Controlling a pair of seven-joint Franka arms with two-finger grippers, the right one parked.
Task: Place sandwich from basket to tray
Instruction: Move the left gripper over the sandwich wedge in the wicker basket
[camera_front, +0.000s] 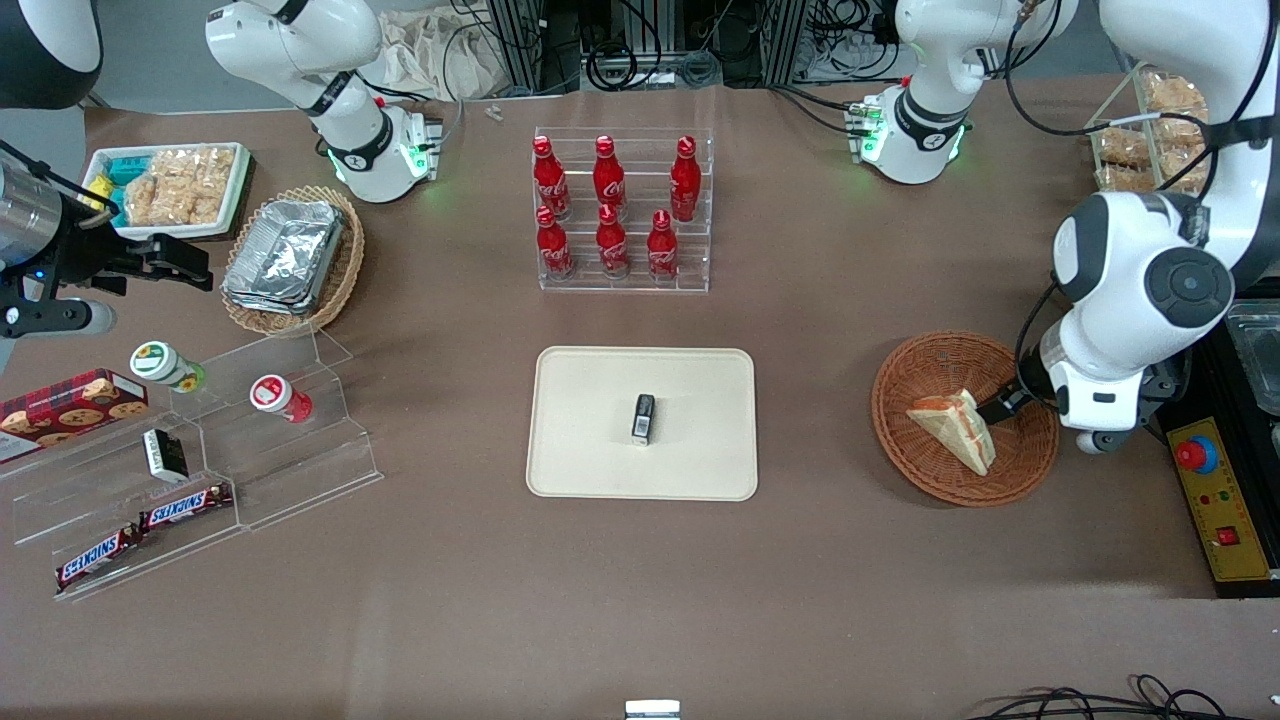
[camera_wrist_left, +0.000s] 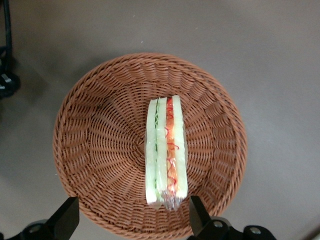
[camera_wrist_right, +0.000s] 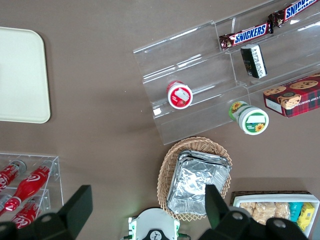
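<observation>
Left wrist view: the scene is seen from above the basket, looking past the two dark fingers (camera_wrist_left: 65, 215) of the left arm's gripper (camera_wrist_left: 131, 216).
Fingers: shown spread wide apart, with nothing held between them and nothing touched.
Gripper position: held above the basket (camera_wrist_left: 100, 145), over the part of its rim nearest the wrist; in the front view the gripper (camera_front: 1003, 405) is largely hidden by the arm at the basket's edge toward the working arm's end of the tabletop (camera_front: 850, 600).
Sandwich location: the sandwich (camera_wrist_left: 166, 152) is seen lying inside the basket, resting on the woven floor and wall a little off the middle.
Key relation: the sandwich's cut edge is turned up toward the wrist camera, and its long axis is seen running straight away from the fingers, crosswise to the line joining them.
Alignment: the near end of the sandwich falls between the two fingers, closer to one finger than to the other.
Judged next need: a straight descent, perhaps with a small sideways correction, so that the bread faces are met by the fingers.
Destination: the tray (camera_front: 590, 470) lies well apart from the basket, toward the tabletop's middle, with a small dark object (camera_front: 643, 418) on it.
</observation>
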